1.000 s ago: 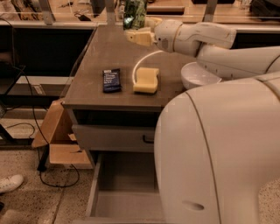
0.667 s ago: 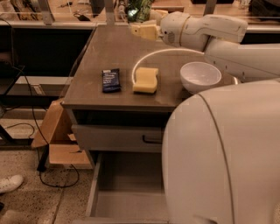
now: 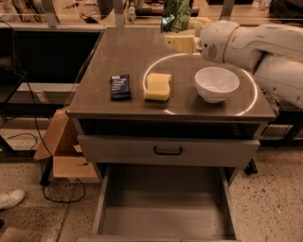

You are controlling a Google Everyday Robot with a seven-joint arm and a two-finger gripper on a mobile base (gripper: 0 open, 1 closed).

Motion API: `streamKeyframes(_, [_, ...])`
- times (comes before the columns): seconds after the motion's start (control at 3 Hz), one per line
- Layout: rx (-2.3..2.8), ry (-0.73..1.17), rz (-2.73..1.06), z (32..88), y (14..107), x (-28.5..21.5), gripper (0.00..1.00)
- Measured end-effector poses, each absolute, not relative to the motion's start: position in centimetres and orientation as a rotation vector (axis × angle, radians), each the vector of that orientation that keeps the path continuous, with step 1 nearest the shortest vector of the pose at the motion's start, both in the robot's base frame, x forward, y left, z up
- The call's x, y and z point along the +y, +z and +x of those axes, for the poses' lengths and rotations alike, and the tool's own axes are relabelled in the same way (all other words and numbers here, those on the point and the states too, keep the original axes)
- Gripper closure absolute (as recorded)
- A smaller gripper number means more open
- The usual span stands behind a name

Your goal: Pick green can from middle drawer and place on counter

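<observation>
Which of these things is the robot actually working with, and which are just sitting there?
Part of the job:
green can, up at the counter's far edge
gripper, right at the can
counter
middle drawer, pulled open

Just lying about:
blue snack packet
yellow sponge
white bowl
cardboard box on the floor

Mottled green can [image 3: 176, 14] — in cream claw [image 3: 180, 31].
</observation>
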State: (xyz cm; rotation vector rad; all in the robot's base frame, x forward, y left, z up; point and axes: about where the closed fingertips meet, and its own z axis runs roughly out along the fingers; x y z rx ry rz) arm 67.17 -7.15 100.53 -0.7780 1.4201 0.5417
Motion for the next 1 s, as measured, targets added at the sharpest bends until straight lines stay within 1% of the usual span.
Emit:
streamKeyframes(0.33, [1.544,0.488,-0.710,63.8,97.6,-10.9,1.00])
streamKeyframes(0.67, [1.559,0.471,-0.708,63.5,97.0,-11.4,1.00])
streamKeyframes(1.0, [1.579,0.456,-0.776,63.7,96.4,-10.7,1.00])
